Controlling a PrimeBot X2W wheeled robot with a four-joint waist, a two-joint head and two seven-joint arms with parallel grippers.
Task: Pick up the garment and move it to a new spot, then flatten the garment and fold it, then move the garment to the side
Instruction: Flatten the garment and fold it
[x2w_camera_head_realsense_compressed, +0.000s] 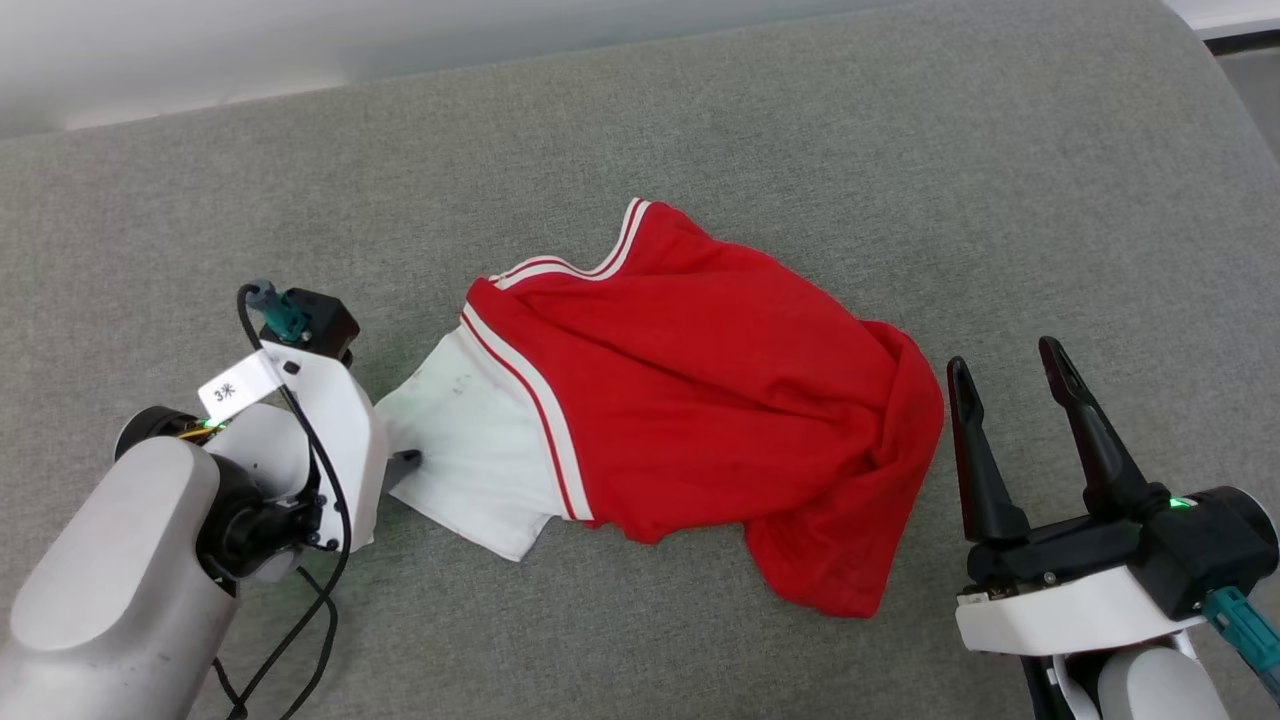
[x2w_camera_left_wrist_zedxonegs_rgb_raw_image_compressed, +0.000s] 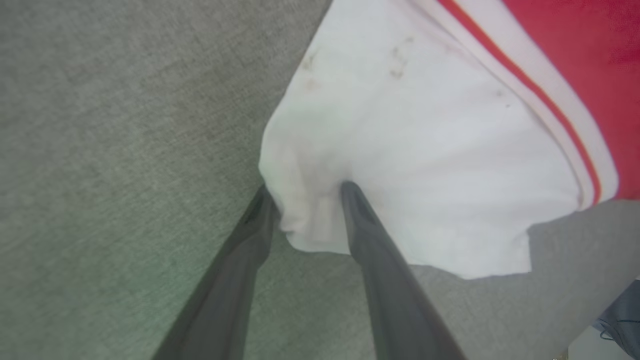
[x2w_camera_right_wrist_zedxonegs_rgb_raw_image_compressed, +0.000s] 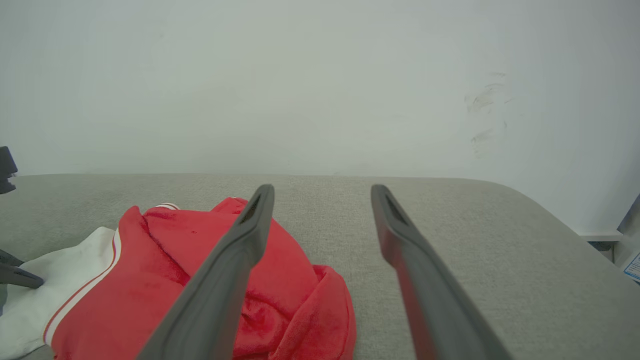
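Left gripper (x2w_camera_left_wrist_zedxonegs_rgb_raw_image_compressed: 305, 190) apart, straddling garment (x2w_camera_head_realsense_compressed: 700, 400) sleeve (white); right gripper (x2w_camera_head_realsense_compressed: 1004, 354) apart, beside red end.

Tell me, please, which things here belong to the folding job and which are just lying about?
In the job:
- garment, crumpled on the cushion
- left gripper, open, fingers astride the edge of the white sleeve
- right gripper, open, beside the garment, not touching

Just there:
- cushion
- wall
- label on the left wrist
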